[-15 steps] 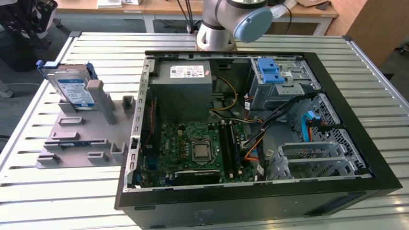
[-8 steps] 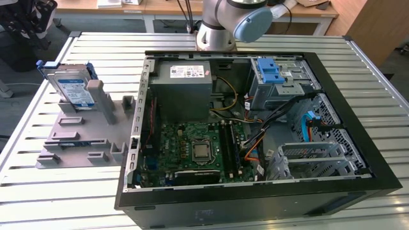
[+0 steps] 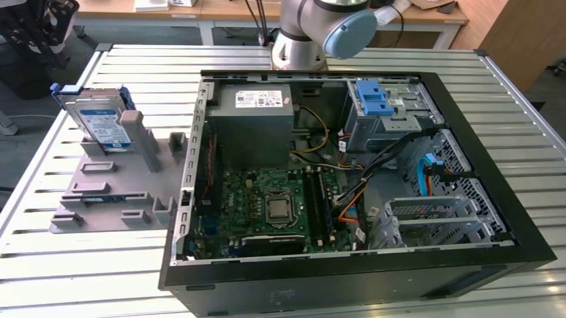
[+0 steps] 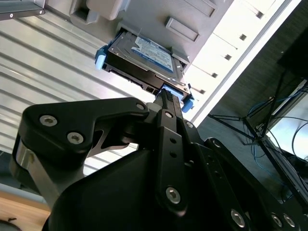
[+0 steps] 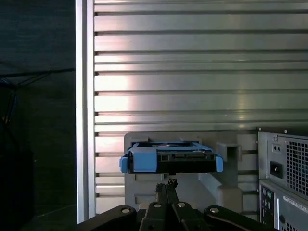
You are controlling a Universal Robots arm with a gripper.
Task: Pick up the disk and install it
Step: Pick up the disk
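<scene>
The disk (image 3: 99, 122) is a silver drive with a white and blue label and a blue frame. It stands on edge in a grey holder (image 3: 106, 199) at the exterior view's left. Both wrist views show the disk (image 4: 144, 57) (image 5: 168, 156) just beyond my fingertips. My gripper (image 5: 166, 184) (image 4: 165, 95) is shut with nothing in it. It points at the disk's near edge and stays a short way off it.
An open computer case (image 3: 495, 199) lies on the slatted metal table (image 3: 89, 265). Inside are a grey power supply (image 3: 252, 126), a motherboard (image 3: 274, 205) and a drive bay with a blue latch (image 3: 373, 101). The arm's base (image 3: 301, 46) stands behind the case.
</scene>
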